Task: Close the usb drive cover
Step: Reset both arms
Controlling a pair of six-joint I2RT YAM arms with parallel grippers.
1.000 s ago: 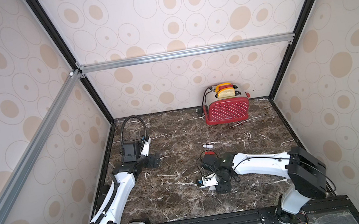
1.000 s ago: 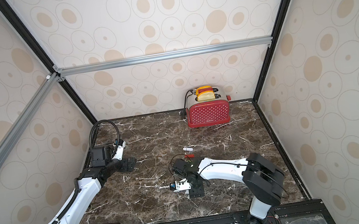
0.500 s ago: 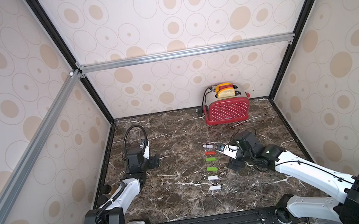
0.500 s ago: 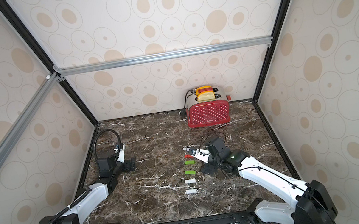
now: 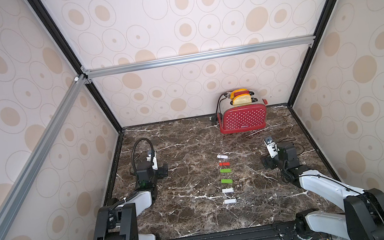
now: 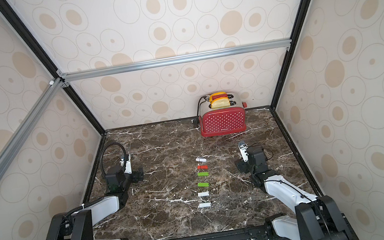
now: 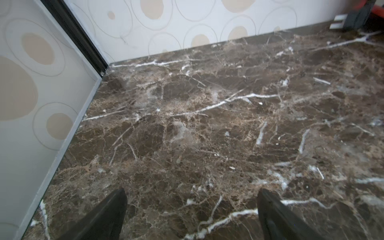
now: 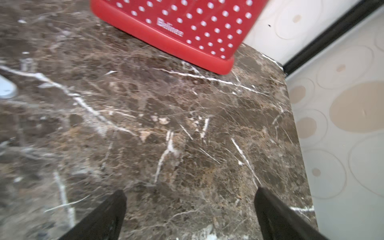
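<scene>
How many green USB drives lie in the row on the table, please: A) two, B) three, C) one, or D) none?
A: one green drive lies beside the red drive, and a second green drive comes right after it.

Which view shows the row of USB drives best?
The top views: both show all six USB drives lined up on the marble tabletop, unobstructed though small. The left wrist view shows none of them. The right wrist view catches only a blurred pale sliver, possibly the farthest white drive.
</scene>
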